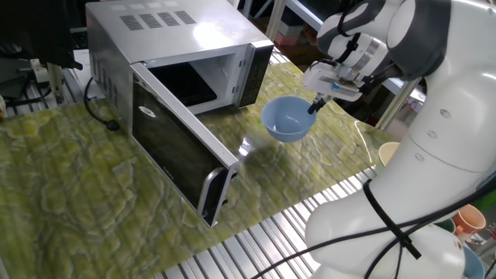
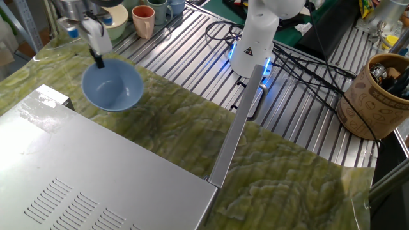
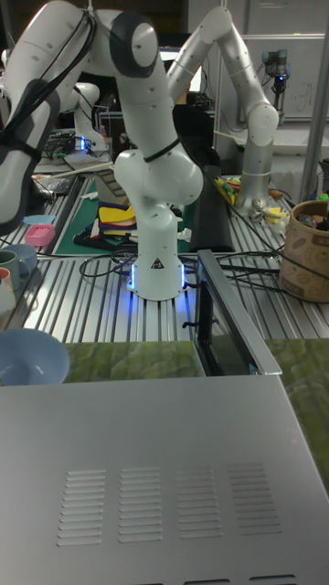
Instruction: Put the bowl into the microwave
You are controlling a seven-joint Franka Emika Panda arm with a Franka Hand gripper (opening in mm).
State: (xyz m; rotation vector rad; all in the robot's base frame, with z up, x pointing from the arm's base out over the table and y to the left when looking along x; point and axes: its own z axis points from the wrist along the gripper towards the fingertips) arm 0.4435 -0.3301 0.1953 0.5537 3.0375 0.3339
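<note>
The light-blue bowl (image 1: pixel 284 120) hangs a little above the green marbled table, just right of the open cavity of the silver microwave (image 1: pixel 180 45). My gripper (image 1: pixel 314 107) is shut on the bowl's right rim, one finger inside and one outside. From the other side, the bowl (image 2: pixel 114 88) sits under the gripper (image 2: pixel 98 61), beside the microwave's top (image 2: pixel 83 179). The microwave door (image 1: pixel 177 151) is swung wide open toward the table's front. In the tall view only the bowl (image 3: pixel 32 356) shows at the left, past the microwave top (image 3: pixel 164 466).
A pink mug (image 2: pixel 144 20) and other cups stand on the slatted metal surface behind the table. The robot base (image 2: pixel 254 39) with cables sits mid-back. A brown pot of tools (image 2: pixel 376 96) stands at the right. The open door's edge (image 2: pixel 235 131) juts out.
</note>
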